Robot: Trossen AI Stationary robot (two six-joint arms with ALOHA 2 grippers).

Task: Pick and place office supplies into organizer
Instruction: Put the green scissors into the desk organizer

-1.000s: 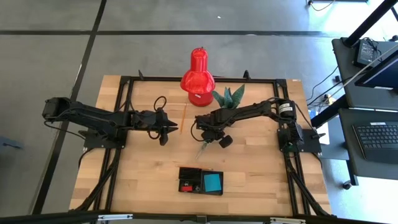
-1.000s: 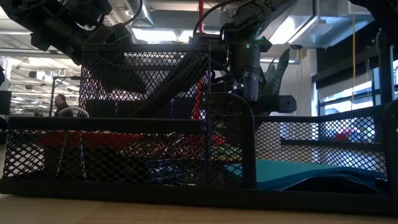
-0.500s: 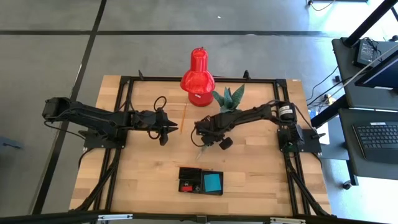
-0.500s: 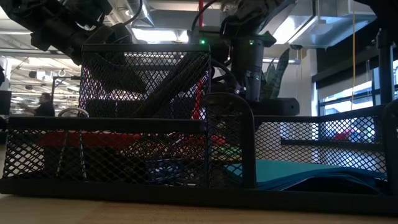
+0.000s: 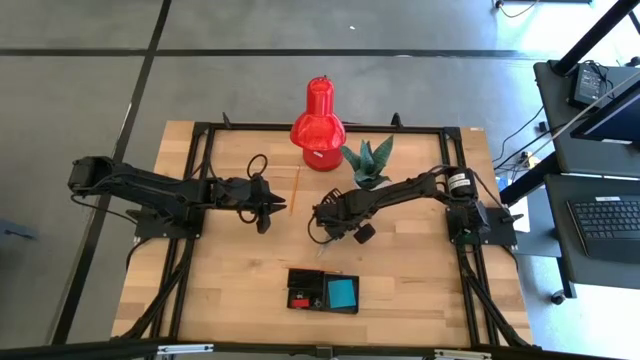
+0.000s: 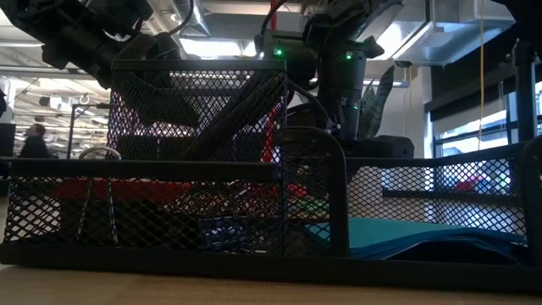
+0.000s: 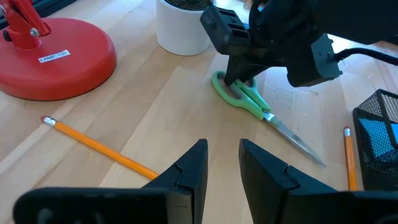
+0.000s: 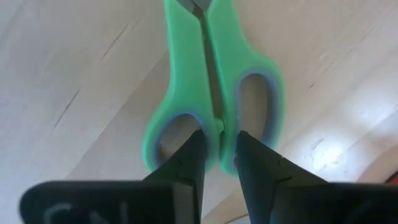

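Note:
Green-handled scissors [image 7: 255, 106] lie flat on the wooden table between the plant and the organizer, blades toward the organizer. My right gripper [image 8: 219, 146] points down on their handle end, one finger in each loop. My left gripper [image 7: 222, 162] hovers open to the left of them, holding nothing. An orange pencil [image 5: 296, 190] lies on the table in front of it. The black mesh organizer [image 5: 322, 291] stands near the table's near edge with a blue note pad [image 5: 341, 292] and a small red piece [image 5: 298, 298] inside. My right gripper stands part open around the scissors where the two handle loops meet [image 8: 219, 121]. One finger [image 8: 189, 158] stands inside one loop and the other finger inside the second loop. It comes from above, pointing down. The scissors lie flat on the table.
A big red lamp-like object [image 5: 318, 115] and a potted plant [image 5: 367, 160] stand at the far side. A second orange pencil [image 7: 350, 162] lies beside the organizer [image 7: 379, 137]. Black frame rails run along the table's sides.
My right gripper has moved a little toward the table's left and near edge and is still low at the scissors' handle end. The scissors have stayed flat on the table.

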